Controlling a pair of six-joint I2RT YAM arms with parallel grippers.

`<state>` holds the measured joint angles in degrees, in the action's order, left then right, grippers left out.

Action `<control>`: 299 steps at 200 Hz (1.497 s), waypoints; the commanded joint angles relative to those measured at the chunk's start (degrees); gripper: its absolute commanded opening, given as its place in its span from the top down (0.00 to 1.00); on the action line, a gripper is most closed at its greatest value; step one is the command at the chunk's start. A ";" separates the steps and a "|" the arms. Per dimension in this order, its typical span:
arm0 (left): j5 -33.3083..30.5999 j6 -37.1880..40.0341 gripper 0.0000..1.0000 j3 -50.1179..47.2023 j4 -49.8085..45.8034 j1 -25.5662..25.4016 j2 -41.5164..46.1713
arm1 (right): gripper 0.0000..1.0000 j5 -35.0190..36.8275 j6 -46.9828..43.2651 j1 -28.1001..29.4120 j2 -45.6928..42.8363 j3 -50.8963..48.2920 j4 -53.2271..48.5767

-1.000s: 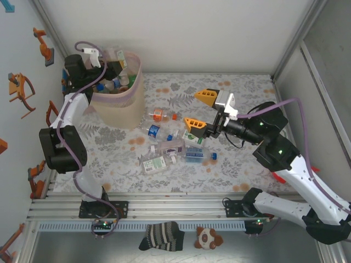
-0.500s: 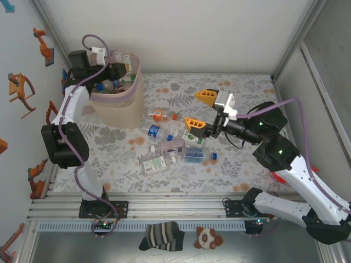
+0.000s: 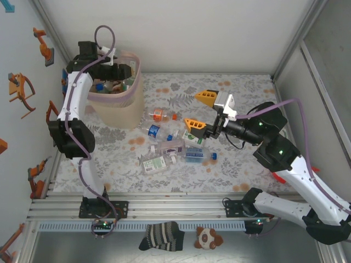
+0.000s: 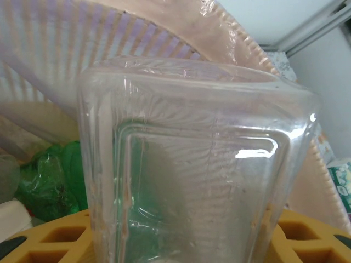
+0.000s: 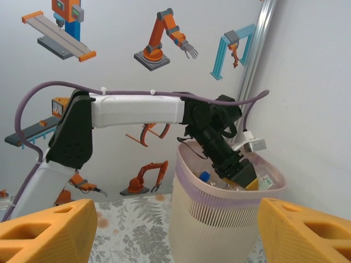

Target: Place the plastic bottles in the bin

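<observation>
Left pincer (image 3: 123,72): clamped on a clear bottle (image 4: 192,164), with yellow fingers (image 4: 55,241) on either side of its flattened body.
Held bottle: over the mouth of the bin (image 3: 125,112), just inside the rim on the right-hand side. Which end is up cannot be told.
Bin: stands at the far left of the worktop (image 3: 247,93); it has a ribbed beige wall and a pink liner folded over the rim.
Inside the bin: a crumpled green bottle (image 4: 49,170) and others with blue caps (image 3: 100,86) lie below the held one.
Right pincer (image 3: 201,110): jaws wide apart with nothing between them, hovering above the middle of the worktop and pointing toward the bin.
Loose bottles (image 3: 164,145): a cluster on the floral worktop, just left of and below the right pincer and well apart from the bin's rim.
Nearest the bin: an orange-capped bottle (image 3: 160,115), lying on its side.
</observation>
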<state>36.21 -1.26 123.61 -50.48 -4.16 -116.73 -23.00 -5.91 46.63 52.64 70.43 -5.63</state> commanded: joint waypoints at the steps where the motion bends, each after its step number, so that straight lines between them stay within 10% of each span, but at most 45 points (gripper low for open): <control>1: -4.49 2.21 0.57 6.25 -15.09 -1.15 -3.95 | 0.24 0.67 -0.57 0.04 -1.03 -0.44 0.49; 174: -12.26 0.21 0.20 13.15 -16.30 -1.46 -4.31 | 0.25 2.06 -0.60 -0.01 -1.97 -1.09 0.69; 299: -11.04 0.37 0.21 5.92 -13.08 -4.40 12.20 | 0.26 8.16 -1.00 -0.03 -1.15 -2.63 -1.81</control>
<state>24.23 -1.30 133.10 -63.57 -6.55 -108.36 -16.78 -6.09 46.63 51.18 68.45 -6.92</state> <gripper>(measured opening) 0.792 0.743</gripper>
